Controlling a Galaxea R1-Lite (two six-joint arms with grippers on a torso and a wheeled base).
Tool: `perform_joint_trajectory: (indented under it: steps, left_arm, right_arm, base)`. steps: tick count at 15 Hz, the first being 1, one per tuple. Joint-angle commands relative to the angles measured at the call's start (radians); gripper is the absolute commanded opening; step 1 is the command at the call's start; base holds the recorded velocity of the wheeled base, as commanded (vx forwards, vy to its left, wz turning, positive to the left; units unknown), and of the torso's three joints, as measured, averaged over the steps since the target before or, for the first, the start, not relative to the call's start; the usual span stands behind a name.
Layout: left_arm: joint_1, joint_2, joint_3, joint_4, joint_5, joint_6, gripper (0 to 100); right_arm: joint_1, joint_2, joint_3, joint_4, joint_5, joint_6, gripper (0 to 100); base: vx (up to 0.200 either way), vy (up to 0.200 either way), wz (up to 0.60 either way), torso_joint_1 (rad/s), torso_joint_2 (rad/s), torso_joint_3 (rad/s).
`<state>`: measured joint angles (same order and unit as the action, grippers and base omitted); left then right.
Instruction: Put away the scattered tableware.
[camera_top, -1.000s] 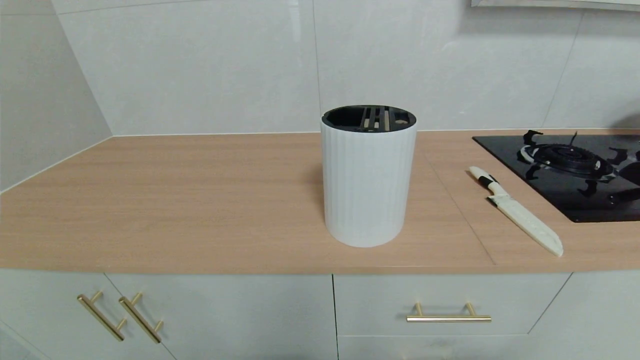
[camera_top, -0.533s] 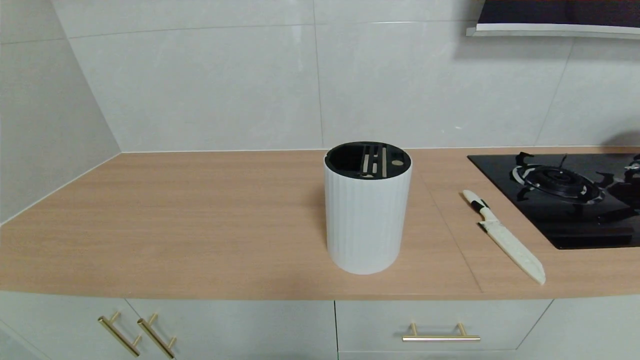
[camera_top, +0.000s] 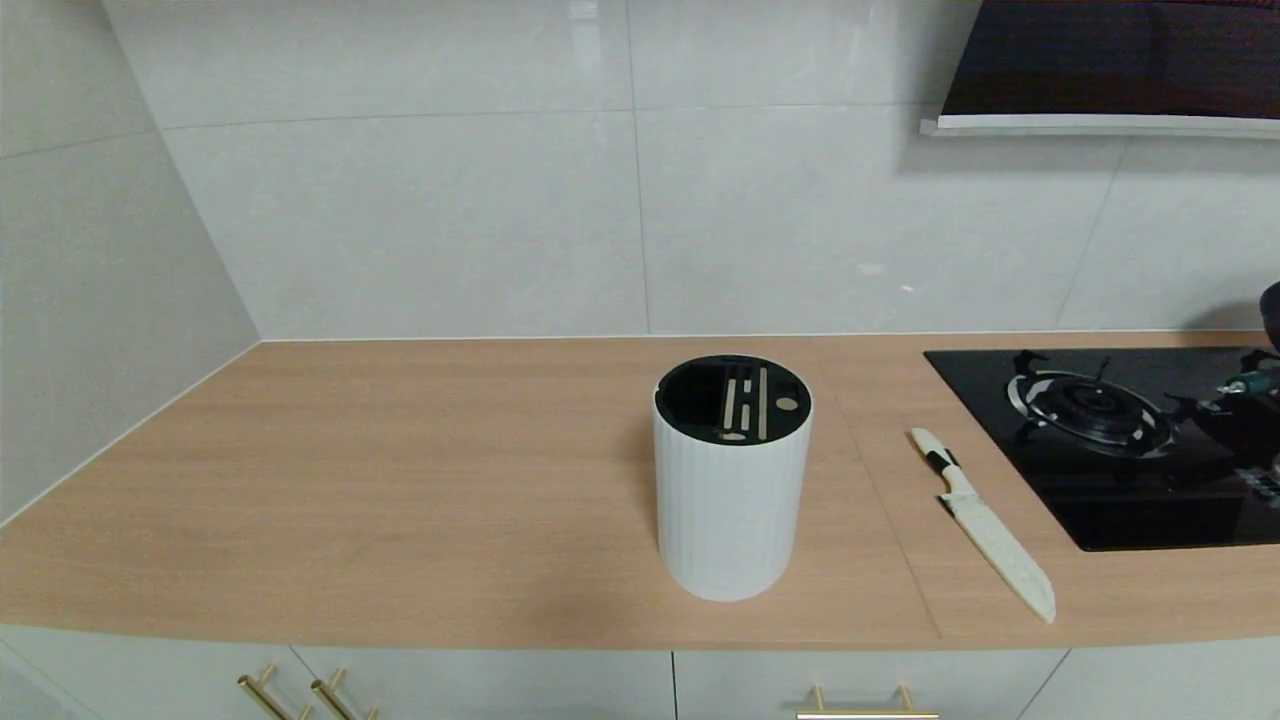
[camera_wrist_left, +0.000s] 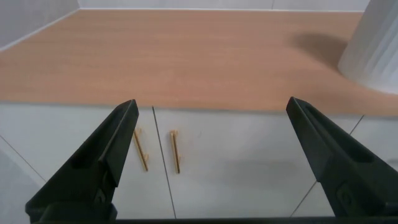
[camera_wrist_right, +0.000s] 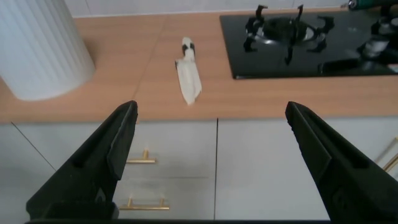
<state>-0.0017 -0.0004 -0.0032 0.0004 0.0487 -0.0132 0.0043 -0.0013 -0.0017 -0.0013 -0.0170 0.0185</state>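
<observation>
A white ribbed cylindrical holder (camera_top: 733, 485) with a black slotted top stands on the wooden counter (camera_top: 400, 470). To its right a knife (camera_top: 982, 524) with a cream blade and a white-and-black handle lies flat, blade toward the counter's front edge. My left gripper (camera_wrist_left: 208, 155) hangs open in front of the cabinets, above counter height, with the holder (camera_wrist_left: 373, 50) beyond it. My right gripper (camera_wrist_right: 211, 155) is open too, held before the counter edge, with the knife (camera_wrist_right: 187, 70) and the holder (camera_wrist_right: 40, 50) ahead of it. Nothing is between either pair of fingers.
A black gas hob (camera_top: 1110, 440) with a burner lies at the right of the counter. White cabinets with gold handles (camera_wrist_left: 155, 149) run below. A tiled wall closes the back and left; a range hood (camera_top: 1110, 80) hangs above the hob.
The head view has tilted upward: holder, knife and hob sit lower in the picture and more of the hood has come into sight. The things themselves have not moved on the counter.
</observation>
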Motion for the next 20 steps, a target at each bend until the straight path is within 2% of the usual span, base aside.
perform_joint_trajectory:
  steps: [1,10,20]
  left_arm:
    - [0.0,0.0,0.0,0.0,0.0,-0.001,100]
    - [0.0,0.0,0.0,0.0,0.0,-0.001,100]
    - [0.0,0.0,0.0,0.0,0.0,-0.001,100]
  right_arm:
    - [0.0,0.001,0.0,0.0,0.0,0.0,100]
    - [0.0,0.001,0.0,0.0,0.0,0.0,100]
    - [0.002,0.001,0.0,0.0,0.002,-0.037,100]
  base:
    - [0.0,0.0,0.0,0.271,-0.6,-0.325]
    - [0.0,0.0,0.0,0.22,-0.47,-0.256]
    - [0.0,0.0,0.0,0.009,-0.02,-0.011]
